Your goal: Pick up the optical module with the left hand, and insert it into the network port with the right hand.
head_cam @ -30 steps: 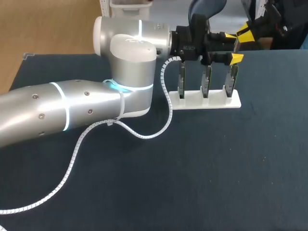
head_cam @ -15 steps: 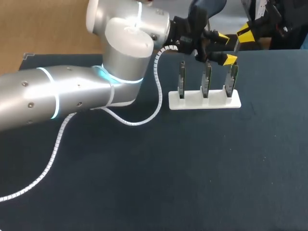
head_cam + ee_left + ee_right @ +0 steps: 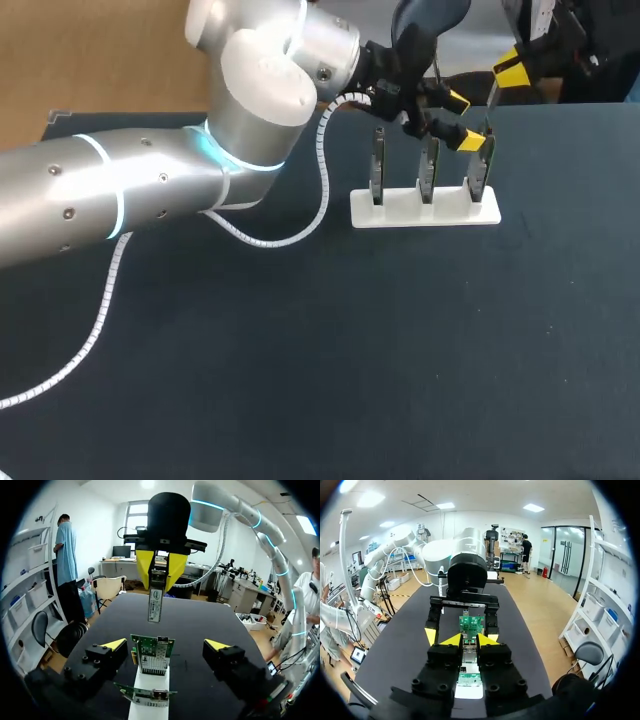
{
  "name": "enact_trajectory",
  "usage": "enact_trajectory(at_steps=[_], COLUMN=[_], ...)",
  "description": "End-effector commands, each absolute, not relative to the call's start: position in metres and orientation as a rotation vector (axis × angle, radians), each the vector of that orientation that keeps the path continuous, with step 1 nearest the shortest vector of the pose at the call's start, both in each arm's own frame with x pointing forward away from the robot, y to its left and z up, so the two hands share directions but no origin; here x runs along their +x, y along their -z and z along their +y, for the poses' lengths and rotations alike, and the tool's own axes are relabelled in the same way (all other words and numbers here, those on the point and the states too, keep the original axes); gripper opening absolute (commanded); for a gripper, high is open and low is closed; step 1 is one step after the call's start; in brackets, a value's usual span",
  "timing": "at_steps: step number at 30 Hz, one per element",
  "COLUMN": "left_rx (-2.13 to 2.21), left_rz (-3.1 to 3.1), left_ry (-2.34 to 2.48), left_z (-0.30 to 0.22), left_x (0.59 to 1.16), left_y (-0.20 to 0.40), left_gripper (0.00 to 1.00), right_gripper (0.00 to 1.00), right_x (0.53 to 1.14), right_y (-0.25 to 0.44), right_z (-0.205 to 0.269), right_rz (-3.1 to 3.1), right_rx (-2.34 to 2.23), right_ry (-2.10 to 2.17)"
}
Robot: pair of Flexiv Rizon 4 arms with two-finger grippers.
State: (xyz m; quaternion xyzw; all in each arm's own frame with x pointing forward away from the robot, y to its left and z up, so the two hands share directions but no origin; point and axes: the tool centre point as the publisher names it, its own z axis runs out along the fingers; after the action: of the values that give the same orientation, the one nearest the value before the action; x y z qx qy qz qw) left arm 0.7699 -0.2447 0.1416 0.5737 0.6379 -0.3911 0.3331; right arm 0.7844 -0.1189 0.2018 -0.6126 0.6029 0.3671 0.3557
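The optical module [image 3: 155,605], a slim silver bar, hangs down from my right gripper [image 3: 160,567], which is shut on its upper end above the far end of the card stand. In the head view that gripper [image 3: 506,72] is at the back right, with the module [image 3: 491,105] below it. Three green network cards stand upright in a white stand [image 3: 425,208]. My left gripper [image 3: 462,120] is open over the stand, holding nothing, with one card [image 3: 152,655] between its fingers and untouched. In the right wrist view the right gripper [image 3: 469,640] pinches the module [image 3: 469,655].
The left arm's grey body [image 3: 150,190] and its spiral cable [image 3: 100,320] stretch across the left half of the dark table [image 3: 400,350]. The white stand sits near the table's far edge, and bare table lies in front of it.
My left gripper has drawn back a little from the right gripper and tilted down over the cards, and its elbow has swung toward the far edge. The right gripper has kept still with the module.
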Motion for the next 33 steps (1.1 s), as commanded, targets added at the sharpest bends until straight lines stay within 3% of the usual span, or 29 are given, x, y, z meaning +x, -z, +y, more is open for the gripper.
enact_trajectory(at_steps=[1, 33], left_rx=[1.558, 1.590], left_rz=[1.671, 1.698], left_ry=[0.993, 0.976], left_z=[-0.252, -0.250], left_x=[0.777, 0.761], left_y=[-0.144, -0.135], left_gripper=[1.00, 1.00], right_gripper=[0.00, 0.00], right_x=[0.782, 0.785], right_y=[-0.202, -0.201], right_z=[-0.119, -0.117], right_rz=[1.558, 1.558], right_rx=[-1.580, -1.593], right_ry=[-0.944, -0.946])
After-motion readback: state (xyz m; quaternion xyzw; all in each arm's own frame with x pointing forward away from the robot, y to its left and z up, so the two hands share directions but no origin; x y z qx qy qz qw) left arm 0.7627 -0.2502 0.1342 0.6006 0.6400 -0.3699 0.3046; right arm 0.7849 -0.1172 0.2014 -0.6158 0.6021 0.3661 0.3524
